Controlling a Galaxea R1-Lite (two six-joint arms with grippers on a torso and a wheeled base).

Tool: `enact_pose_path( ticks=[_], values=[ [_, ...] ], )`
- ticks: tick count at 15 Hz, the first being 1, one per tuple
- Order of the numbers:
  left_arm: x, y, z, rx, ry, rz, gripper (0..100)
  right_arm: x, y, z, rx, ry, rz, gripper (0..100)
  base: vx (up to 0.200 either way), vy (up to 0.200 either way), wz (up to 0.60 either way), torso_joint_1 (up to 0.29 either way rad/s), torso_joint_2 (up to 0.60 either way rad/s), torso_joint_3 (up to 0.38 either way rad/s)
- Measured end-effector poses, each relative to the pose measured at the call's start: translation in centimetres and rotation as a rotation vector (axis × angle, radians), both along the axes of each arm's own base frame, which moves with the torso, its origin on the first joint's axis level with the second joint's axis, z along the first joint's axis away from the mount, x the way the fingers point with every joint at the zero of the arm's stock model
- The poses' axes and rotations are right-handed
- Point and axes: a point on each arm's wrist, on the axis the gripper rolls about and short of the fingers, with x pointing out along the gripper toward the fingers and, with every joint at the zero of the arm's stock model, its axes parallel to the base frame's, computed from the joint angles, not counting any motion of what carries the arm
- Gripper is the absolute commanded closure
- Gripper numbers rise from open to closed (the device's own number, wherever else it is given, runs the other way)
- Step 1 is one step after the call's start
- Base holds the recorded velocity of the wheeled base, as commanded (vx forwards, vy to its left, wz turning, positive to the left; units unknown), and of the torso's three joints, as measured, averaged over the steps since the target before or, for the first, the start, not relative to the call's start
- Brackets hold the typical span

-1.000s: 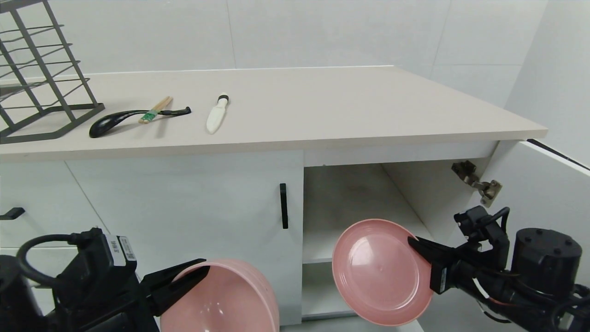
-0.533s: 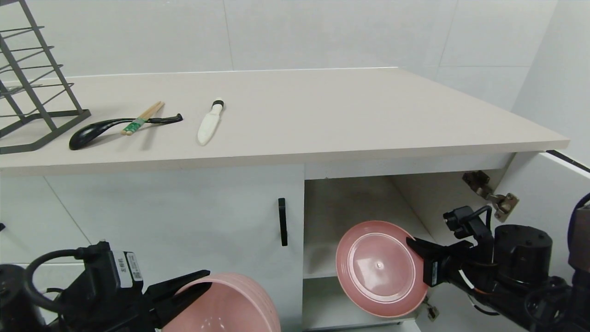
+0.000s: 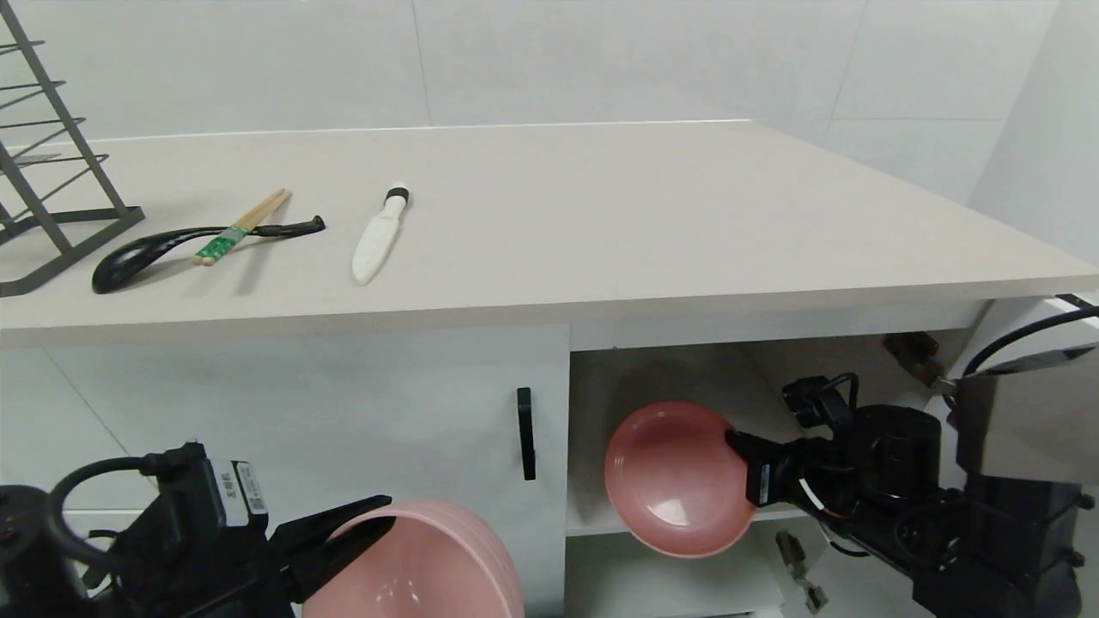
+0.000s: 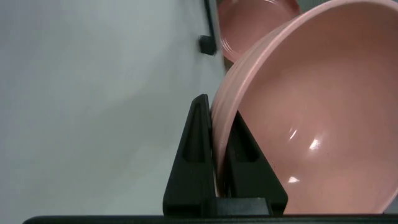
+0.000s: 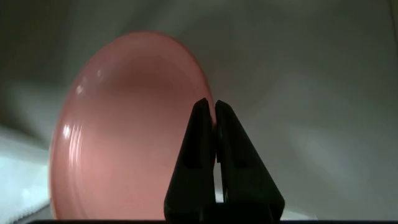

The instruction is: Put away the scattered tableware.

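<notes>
Head view: the countertop point(image 3: 644, 215) is bare from the white knife point(image 3: 375, 240) rightward to its right and near edges. To the left lie a black spoon point(image 3: 129, 257) with chopsticks point(image 3: 240, 227) crossing its handle, then a wire rack point(image 3: 75, 251) at the far left. All of these sit back from the near edge.

Under the counter, the left cabinet door point(image 3: 300, 412) is closed, its black handle point(image 3: 525, 433) just beside the open compartment point(image 3: 670, 369) on the right. The right gripper point(image 3: 740, 459) is clamped on the right rim of the pink plate point(image 3: 674, 476), which stands on edge at the mouth of that compartment. Its hollow face is turned to the camera and its lower rim overlaps the front edge of the shelf point(image 3: 592, 515). Whether the two touch cannot be told. Bare shelf shows to the left of the plate, and a hinge point(image 3: 914, 356) sits at the upper right.

Low at the near left, the left gripper point(image 3: 361, 524) pinches the rim of the pink bowl point(image 3: 429, 566) in front of the closed door.

Left wrist view: the left gripper's point(image 4: 221, 143) two fingers are closed on the bowl's point(image 4: 311, 112) wall, one inside and one outside. The plate point(image 4: 255, 18) and the handle point(image 4: 208, 31) show beyond it.

Right wrist view: the right gripper point(image 5: 214, 124) is nearly closed, with the plate's point(image 5: 124, 124) rim between its tips. The pale cabinet wall point(image 5: 323, 93) lies behind.
</notes>
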Motion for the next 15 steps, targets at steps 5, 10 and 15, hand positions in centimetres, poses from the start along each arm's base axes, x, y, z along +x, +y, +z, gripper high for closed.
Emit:
enact_pose_path(
  ticks=[5,10,15],
  values=[
    [-0.1,0.0,0.1,-0.010,-0.013,-0.009,100,1.8,0.8,-1.5,0.038,0.010,-0.012,100,0.000,0.000,0.00,0.000,0.00,0.000],
    [0.0,0.0,0.1,-0.009,-0.010,-0.007,100,3.3,1.4,-3.7,0.043,0.033,-0.019,100,0.000,0.000,0.00,0.000,0.00,0.000],
    [0.0,0.0,0.0,-0.007,-0.007,-0.007,100,5.7,1.9,-4.6,0.102,-0.001,-0.051,100,0.000,0.000,0.00,0.000,0.00,0.000]
  ],
)
